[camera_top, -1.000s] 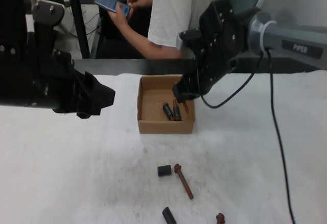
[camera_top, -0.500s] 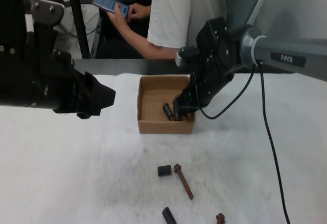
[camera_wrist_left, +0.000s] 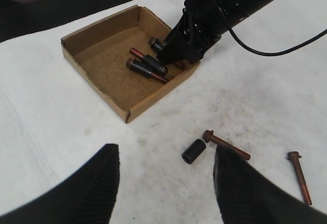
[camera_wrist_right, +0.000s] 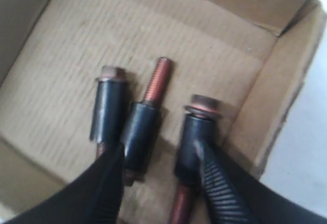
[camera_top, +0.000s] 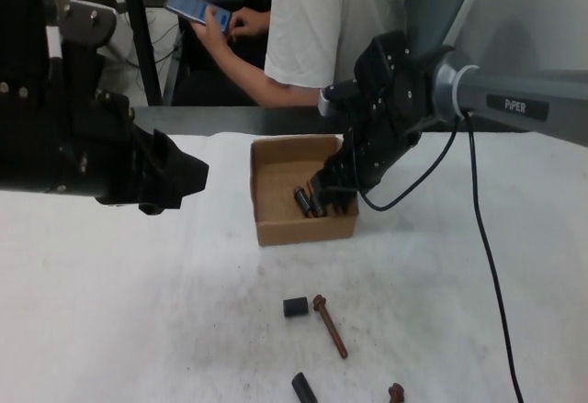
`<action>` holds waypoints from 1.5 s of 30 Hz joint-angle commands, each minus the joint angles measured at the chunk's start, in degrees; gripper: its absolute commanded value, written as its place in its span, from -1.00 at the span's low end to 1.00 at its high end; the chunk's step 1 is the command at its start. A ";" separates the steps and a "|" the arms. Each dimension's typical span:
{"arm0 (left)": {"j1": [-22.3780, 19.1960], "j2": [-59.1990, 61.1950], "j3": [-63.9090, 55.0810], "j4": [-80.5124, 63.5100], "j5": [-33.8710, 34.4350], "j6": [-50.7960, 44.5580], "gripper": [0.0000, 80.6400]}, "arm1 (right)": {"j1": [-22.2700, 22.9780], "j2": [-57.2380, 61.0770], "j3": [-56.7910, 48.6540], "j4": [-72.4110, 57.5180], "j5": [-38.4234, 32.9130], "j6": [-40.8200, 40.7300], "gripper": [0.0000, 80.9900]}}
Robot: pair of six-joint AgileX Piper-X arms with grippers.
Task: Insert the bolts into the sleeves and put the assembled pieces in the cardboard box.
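Note:
The cardboard box [camera_top: 276, 160] stands at mid-bench and holds three bolts pushed through black sleeves. One assembled piece [camera_wrist_right: 196, 132] lies against the box wall, touching one finger [camera_wrist_right: 219, 193] of my right gripper [camera_wrist_right: 163, 193]. A second assembled piece [camera_wrist_right: 140, 129] lies beside the other finger. That gripper [camera_top: 326, 196] is down inside the box, open, its jaws wider than a sleeve. On the bench nearer me lie a loose sleeve [camera_wrist_left: 193, 151], a rusty bolt [camera_wrist_left: 226, 146] and another bolt [camera_wrist_left: 299, 177]. My left gripper [camera_wrist_left: 166, 183] hovers open above the bench, nothing in it.
A second loose sleeve [camera_top: 304, 387] and a bolt head [camera_top: 396, 391] lie at the bench's near edge. The right arm's cable [camera_top: 482, 238] hangs over the right side. A person stands behind the bench's far edge. The white bench [camera_top: 110, 311] has free room at the left.
My right gripper has come down into the box, where a third assembled piece now lies. The box has slid slightly right and nearer. The left arm has kept still.

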 commanded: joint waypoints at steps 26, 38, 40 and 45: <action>-0.23 0.04 -0.31 -0.02 -1.73 2.69 0.24 | -2.08 -18.68 -8.83 18.79 -2.97 3.70 0.11; -4.88 12.89 -0.31 -5.24 -1.85 2.03 0.14 | -0.17 -28.79 -2.46 35.13 -5.11 -0.20 0.10; -6.04 14.47 -0.31 -5.60 -3.14 1.65 0.14 | -0.07 -28.82 0.38 35.51 -3.80 -0.20 0.10; -6.62 15.33 -0.31 -5.58 -4.27 1.33 0.14 | -0.07 -28.82 9.55 34.25 -4.17 -0.52 0.10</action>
